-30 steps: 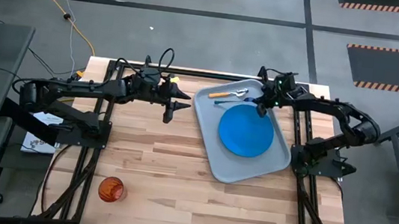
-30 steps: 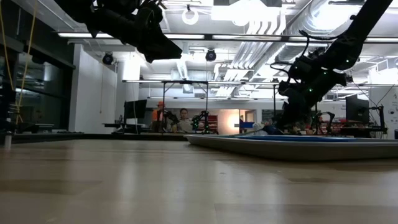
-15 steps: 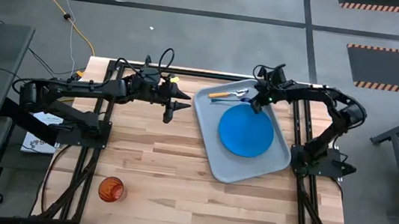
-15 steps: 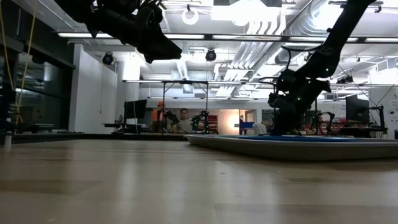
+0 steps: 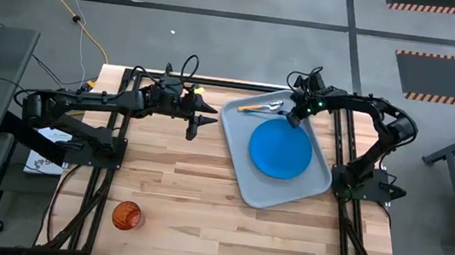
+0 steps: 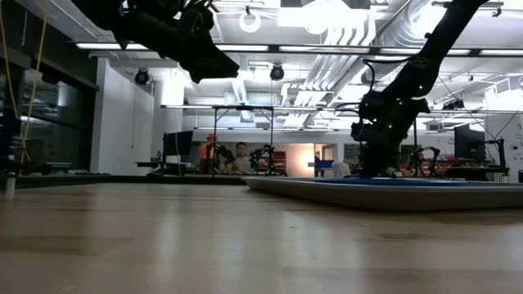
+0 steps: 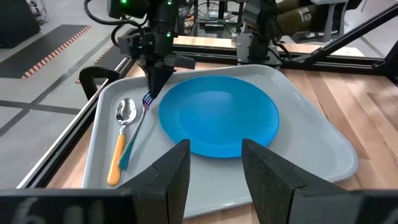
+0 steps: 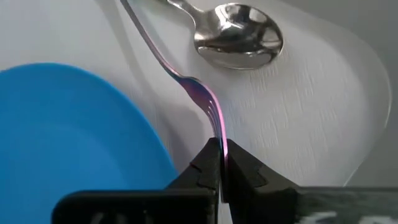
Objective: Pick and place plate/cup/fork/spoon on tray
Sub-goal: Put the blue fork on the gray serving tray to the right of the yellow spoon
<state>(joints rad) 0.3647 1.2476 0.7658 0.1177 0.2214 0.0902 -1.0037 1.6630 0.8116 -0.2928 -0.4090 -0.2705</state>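
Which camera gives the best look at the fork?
The right wrist view: the fork fills it, tines pinched in the right gripper. The left wrist view shows it small beside the spoon; the high view barely; the low view not at all.

Blue plate [image 5: 280, 148] flat in grey tray [image 5: 317, 182]; fork [image 8: 186, 81] tines pinched in right gripper [image 8: 222, 163], orange-handled spoon [image 7: 119, 146] alongside. Red-orange cup [image 5: 126, 216] far off.

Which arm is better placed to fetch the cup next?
Left, probably: the cup stands on its side of the table, and the left hand hovers open, while the right hand is shut on the fork.
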